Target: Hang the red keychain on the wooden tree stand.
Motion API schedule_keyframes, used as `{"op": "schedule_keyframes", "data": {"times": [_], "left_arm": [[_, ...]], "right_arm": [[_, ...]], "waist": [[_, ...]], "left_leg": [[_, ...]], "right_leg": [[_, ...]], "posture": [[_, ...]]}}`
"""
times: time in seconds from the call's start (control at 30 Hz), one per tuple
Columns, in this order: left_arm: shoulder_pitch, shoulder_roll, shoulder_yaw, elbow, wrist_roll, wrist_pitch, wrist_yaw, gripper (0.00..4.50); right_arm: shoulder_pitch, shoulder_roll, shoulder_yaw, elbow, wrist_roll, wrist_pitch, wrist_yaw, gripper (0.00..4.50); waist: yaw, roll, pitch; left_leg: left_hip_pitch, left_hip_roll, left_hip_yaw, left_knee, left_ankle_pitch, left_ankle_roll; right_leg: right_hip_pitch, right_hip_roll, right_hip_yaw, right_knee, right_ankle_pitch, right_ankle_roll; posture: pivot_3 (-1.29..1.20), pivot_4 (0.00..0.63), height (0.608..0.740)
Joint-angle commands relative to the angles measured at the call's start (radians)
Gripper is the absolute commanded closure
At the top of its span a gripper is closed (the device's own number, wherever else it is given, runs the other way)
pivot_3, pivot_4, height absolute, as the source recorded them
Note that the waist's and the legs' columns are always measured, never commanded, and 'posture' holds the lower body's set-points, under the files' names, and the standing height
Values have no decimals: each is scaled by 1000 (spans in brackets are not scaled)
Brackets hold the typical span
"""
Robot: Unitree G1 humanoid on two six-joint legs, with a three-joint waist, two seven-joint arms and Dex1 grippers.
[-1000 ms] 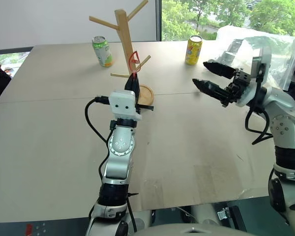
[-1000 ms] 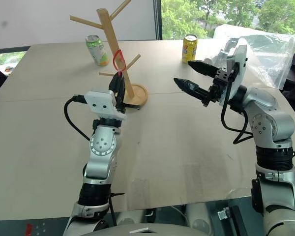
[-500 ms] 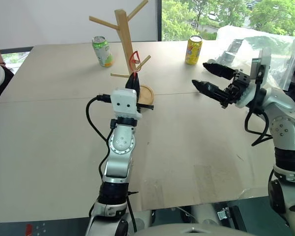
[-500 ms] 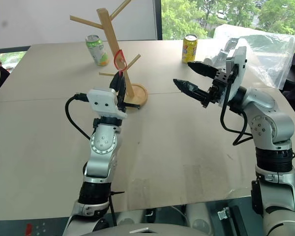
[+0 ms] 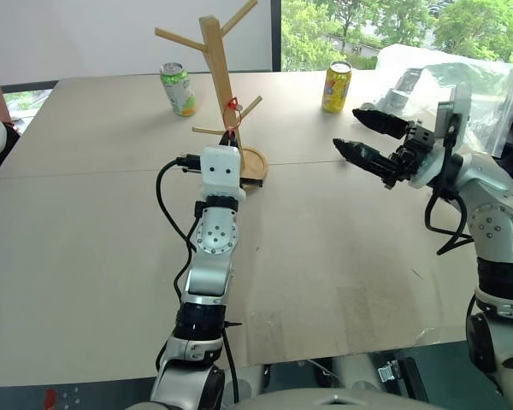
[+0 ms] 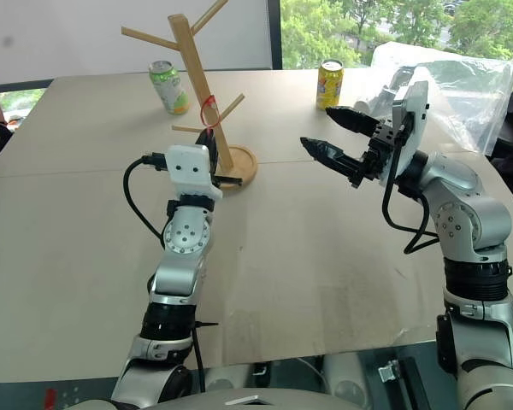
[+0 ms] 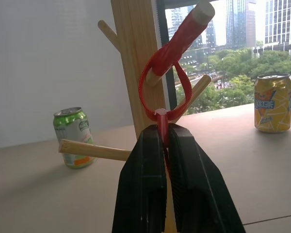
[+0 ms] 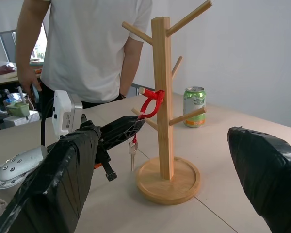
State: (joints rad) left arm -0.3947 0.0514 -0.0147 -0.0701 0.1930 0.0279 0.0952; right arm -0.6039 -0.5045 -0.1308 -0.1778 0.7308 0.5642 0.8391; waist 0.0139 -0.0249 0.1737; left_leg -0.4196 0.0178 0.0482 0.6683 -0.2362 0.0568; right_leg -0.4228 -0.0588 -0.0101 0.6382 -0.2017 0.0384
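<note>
The wooden tree stand [image 5: 212, 60] rises from its round base at the far middle of the table. The red keychain [image 7: 157, 82] has its loop around one of the stand's angled pegs [image 7: 184, 34], near the trunk. Its small silver key [image 8: 132, 148] hangs below the strap. My left gripper [image 7: 161, 128] is shut on the strap just under that peg, close to the pole, seen from above as the left gripper [image 5: 231, 134]. My right gripper [image 5: 349, 128] hangs open to the right of the stand, holding nothing.
A green can [image 5: 178, 88] stands behind the stand on the left and a yellow can [image 5: 336, 86] at the back right. A crumpled clear plastic bag [image 5: 462, 81] lies at the far right. A person in a white shirt [image 8: 87, 43] stands beside the table [image 5: 94, 231].
My left gripper has moved forward and a little down toward the stand, and the red loop now sits around the peg. The right arm has not moved.
</note>
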Motion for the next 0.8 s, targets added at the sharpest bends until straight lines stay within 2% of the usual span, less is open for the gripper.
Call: {"op": "schedule_keyframes", "data": {"times": [0.03, 0.1, 0.17, 0.2, 0.23, 0.27, 0.33, 0.37, 0.53, 0.8], "left_arm": [[-28, -8, -5, -10, 2, -4, 10, 4132], [-32, -11, -4, -5, -6, -11, 6, 3552], [-33, -13, -4, -4, -5, -15, 7, 2580], [-34, -15, -5, -6, -3, -15, 8, 2358], [-34, -16, -5, -7, -3, -16, 8, 1714], [-33, -17, -6, -9, -2, -17, 7, 1456], [-27, -18, -6, -12, -1, -21, 7, 423], [-21, -17, -7, -13, 0, -24, 6, 72], [47, -17, 23, -37, -37, -25, -7, 72], [215, 43, 139, -81, -119, -25, -30, 72]], "right_arm": [[-1, -2, -18, -37, 13, -9, -4, 0], [-1, -2, -17, -35, 12, -10, -4, 0], [-2, -2, -17, -34, 12, -10, -5, 0], [-1, -2, -17, -34, 11, -10, -5, 0], [0, -2, -17, -34, 11, -11, -5, 0], [3, -2, -16, -34, 9, -12, -5, 0], [8, 1, -16, -31, 3, -17, -8, 0], [11, 3, -15, -29, -3, -21, -14, 0], [55, 66, -2, 26, -118, -103, -126, 0], [191, 246, 32, 242, -391, -388, -365, 0]], "waist": [[0, 0, 0], [0, 0, 0], [0, 0, 0], [0, 0, 0], [0, 0, 0], [0, 0, 0], [0, 0, 0], [0, 0, 0], [-1, 0, 0], [-2, 0, 0]], "left_leg": [[0, 0, 0, 0, 0, 0], [0, 0, 0, 0, 0, 0], [0, 0, 0, 0, 0, 0], [0, 0, 0, 0, 0, 0], [0, 0, 0, 0, 0, 0], [0, 0, 0, 0, 0, 0], [0, 0, 0, 0, 0, 0], [0, 0, 0, 0, 0, 0], [0, 0, 0, 0, 0, 0], [0, 1, 1, -1, 0, 0]], "right_leg": [[0, 0, 0, 0, 0, 0], [0, 0, 0, 0, 0, 0], [0, 0, 0, 0, 0, 0], [0, 0, 0, 0, 0, 0], [0, 0, 0, 0, 0, 0], [0, 0, 0, 0, 0, 0], [0, 0, 0, 0, 0, 0], [0, 0, 0, 0, 0, 0], [0, -1, 0, 0, 0, 0], [0, 0, 1, 0, 0, 0]], "posture": [[0, 150, 740], [0, 150, 740], [0, 150, 740], [0, 150, 740], [0, 150, 740], [0, 150, 740], [0, 150, 740], [0, 150, 740], [0, 150, 740], [0, 150, 740]]}}
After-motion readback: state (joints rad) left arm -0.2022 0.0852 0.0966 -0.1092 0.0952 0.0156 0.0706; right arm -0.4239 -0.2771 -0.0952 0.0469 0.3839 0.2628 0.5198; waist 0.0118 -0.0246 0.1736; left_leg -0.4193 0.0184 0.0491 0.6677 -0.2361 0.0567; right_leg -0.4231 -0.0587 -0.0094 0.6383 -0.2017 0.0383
